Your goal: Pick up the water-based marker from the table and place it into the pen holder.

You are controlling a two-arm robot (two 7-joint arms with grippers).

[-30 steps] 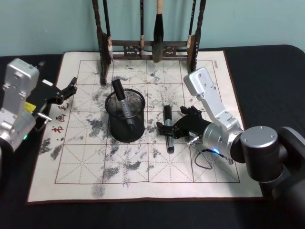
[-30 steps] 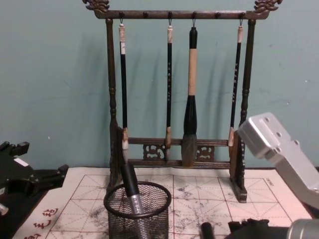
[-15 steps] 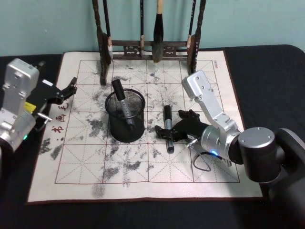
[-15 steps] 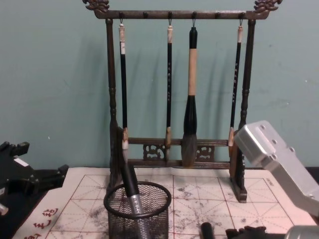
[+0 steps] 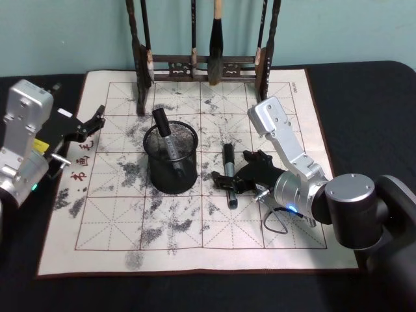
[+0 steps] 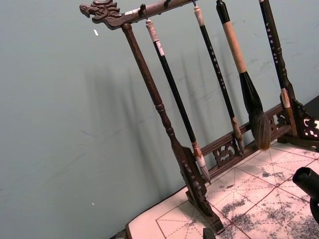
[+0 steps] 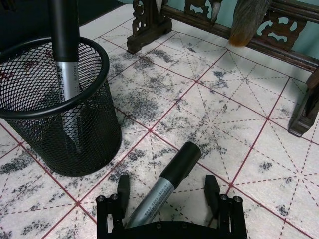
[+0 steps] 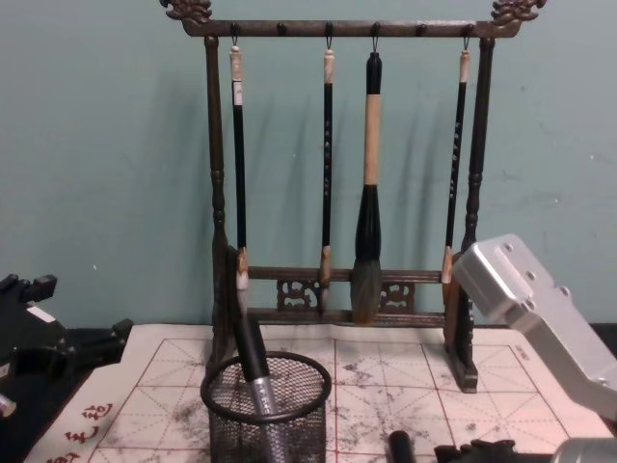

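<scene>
Black tabletop (image 5: 364, 97) carried an ink-stained white mat (image 5: 130, 221) ruled in red squares. On it, the right gripper (image 5: 234, 174) sat low with its fingers (image 7: 123, 190) spread either side of the marker (image 5: 228, 159), one on each flank and neither pressing it. The marker lay flat on the mat, its black cap pointing toward the brush rack (image 5: 201, 65). Its far end was hidden beneath the gripper body in the right wrist view, and the chest view cut it off to a cap tip at the bottom edge. Just beside it, apart, stood the mesh pen holder (image 5: 156, 175), with another marker (image 5: 166, 140) leaning inside. At the mat's left edge, the left gripper (image 5: 93, 122) hung idle, fingers parted, well apart from the holder. Behind, the rack's top was cut off in the head view.
</scene>
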